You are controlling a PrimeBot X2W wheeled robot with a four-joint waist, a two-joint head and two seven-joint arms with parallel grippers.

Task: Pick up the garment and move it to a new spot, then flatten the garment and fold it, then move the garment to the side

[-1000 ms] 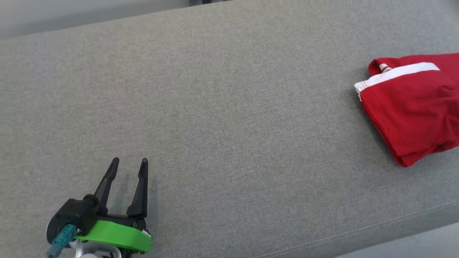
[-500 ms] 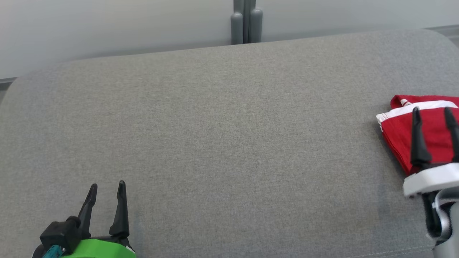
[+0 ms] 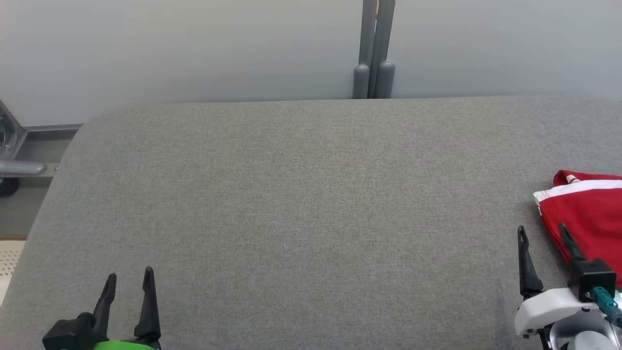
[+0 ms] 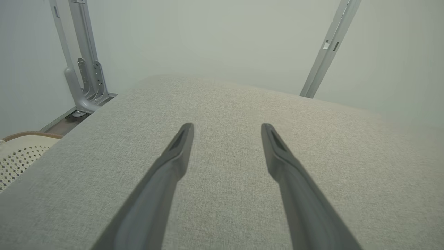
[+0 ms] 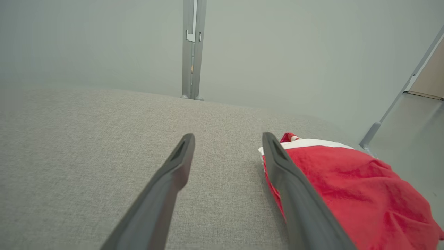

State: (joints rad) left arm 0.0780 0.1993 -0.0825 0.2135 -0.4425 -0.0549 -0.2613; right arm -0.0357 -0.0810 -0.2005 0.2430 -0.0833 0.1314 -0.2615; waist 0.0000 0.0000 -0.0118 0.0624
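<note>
Red cloth with a white band, the garment (image 3: 590,214) lay bundled at three o'clock on the grey upholstered bench (image 3: 311,194), close to its right-hand edge. At five o'clock the right gripper (image 3: 542,227) hovered with its fingers spread wide and holding nothing, one finger just over the garment's near hem. At seven o'clock the left gripper (image 3: 130,272) was likewise spread and empty, well apart from the cloth. My worry was that a careless sweep of that right finger could snag the hem and drag the bundle off the edge, or pull its layers apart
</note>
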